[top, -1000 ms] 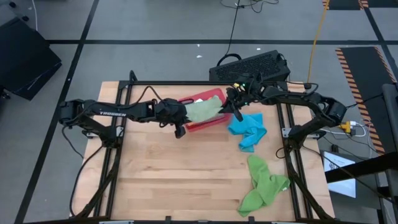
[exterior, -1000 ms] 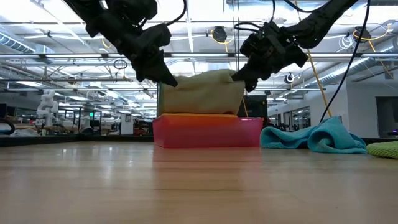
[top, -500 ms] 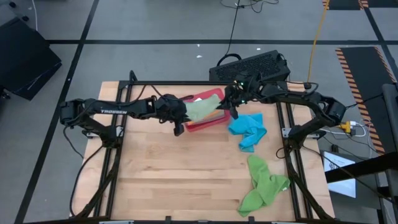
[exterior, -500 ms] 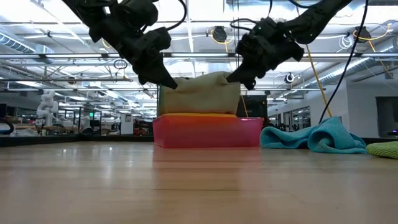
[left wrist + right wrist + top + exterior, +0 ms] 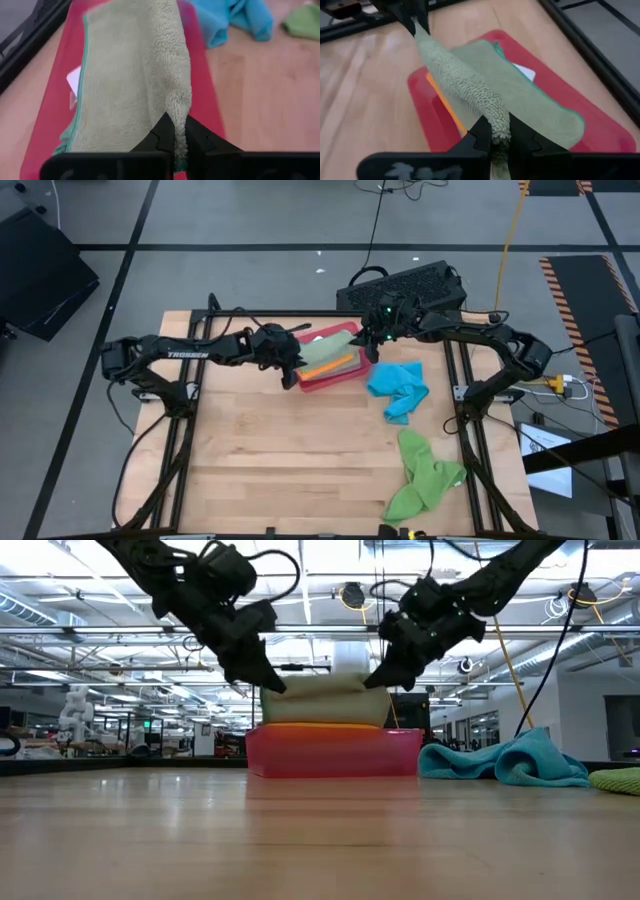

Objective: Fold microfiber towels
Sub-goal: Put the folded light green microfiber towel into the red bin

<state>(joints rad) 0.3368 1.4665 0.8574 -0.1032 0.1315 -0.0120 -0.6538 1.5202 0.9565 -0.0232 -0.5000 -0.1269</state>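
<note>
A sage green microfiber towel [image 5: 325, 352] lies over a red tray [image 5: 318, 383] at the table's far middle, on top of an orange towel [image 5: 437, 92]. My left gripper [image 5: 291, 372] is shut on the sage towel's left near corner. My right gripper [image 5: 368, 346] is shut on its right near corner. In the low view the towel [image 5: 322, 700] spans between the two grippers just above the tray [image 5: 335, 752]. A bright blue towel [image 5: 398, 388] and a bright green one [image 5: 425, 475] lie crumpled on the table's right half. My left gripper pinches the towel's bunched near edge at its left end [image 5: 179, 131] between its two fingers, slanting down from the table's left. That edge rises as a ridge toward the other gripper, while the towel's far part lies flat on the tray. My right gripper pinches the same bunched edge at its right end [image 5: 499, 126] between its two fingers, slanting down from the table's right. The edge runs as a raised ridge [image 5: 455, 75] across to my left gripper, and the remaining cloth rests on the tray.
A black case with a handle sits beyond the table's far edge. Black frame rails [image 5: 190, 350] run along both sides of the table. The near half of the wooden table [image 5: 290, 470] is bare wood at its left and middle.
Both grippers have moved toward the table's far edge over the tray, carrying the sage towel's near edge with them. The towel, which stood up as a tall hump above the tray, has sunk and now lies lower and flatter on it.
</note>
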